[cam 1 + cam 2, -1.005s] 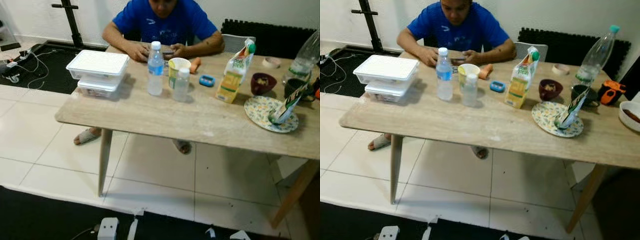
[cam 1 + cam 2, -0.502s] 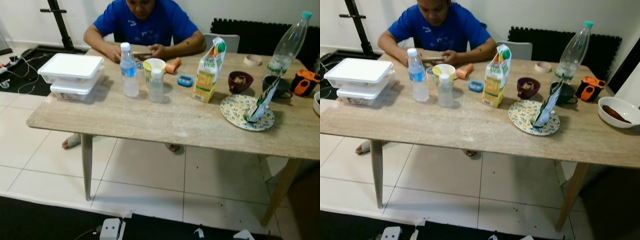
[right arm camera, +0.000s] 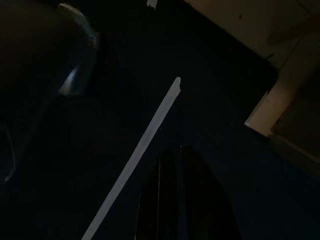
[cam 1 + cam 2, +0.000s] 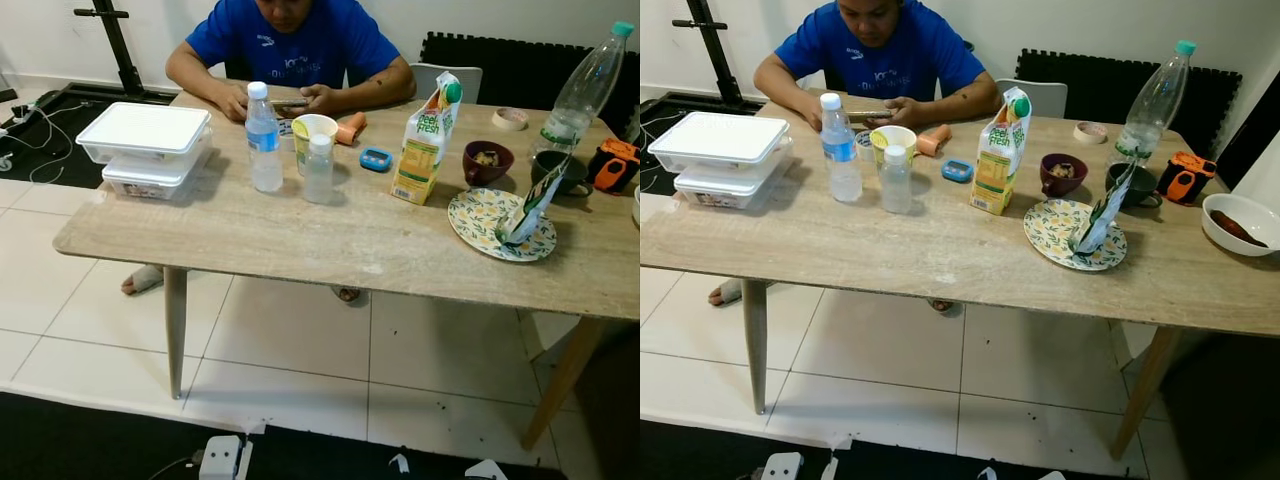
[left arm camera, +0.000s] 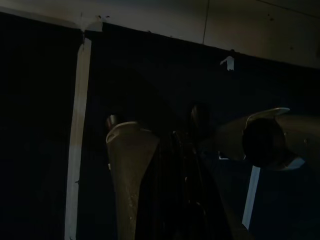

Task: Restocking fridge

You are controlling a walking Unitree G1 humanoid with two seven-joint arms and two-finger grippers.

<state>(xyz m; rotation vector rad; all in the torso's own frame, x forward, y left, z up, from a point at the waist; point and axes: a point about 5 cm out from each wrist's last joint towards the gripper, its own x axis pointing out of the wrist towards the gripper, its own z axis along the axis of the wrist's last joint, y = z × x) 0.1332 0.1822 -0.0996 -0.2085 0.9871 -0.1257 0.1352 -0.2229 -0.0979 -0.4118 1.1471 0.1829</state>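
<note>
Right eye view adds white bowl (image 4: 1237, 222), right of table (image 4: 890, 262)

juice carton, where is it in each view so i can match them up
Left eye view: the juice carton stands upright, right of centre on the table.
Right eye view: the carton sits nearer the middle.
Left wrist view: dark floor, no carton.
Right wrist view: dark floor, no carton.
Shared landmark: the patterned plate, just right of the carton.

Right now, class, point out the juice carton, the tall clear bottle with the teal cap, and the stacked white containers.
juice carton (image 4: 995, 160), right eye view, front face.
tall clear bottle (image 4: 1155, 100), right eye view, mid body.
stacked white containers (image 4: 718, 137), right eye view, top lid.
</note>
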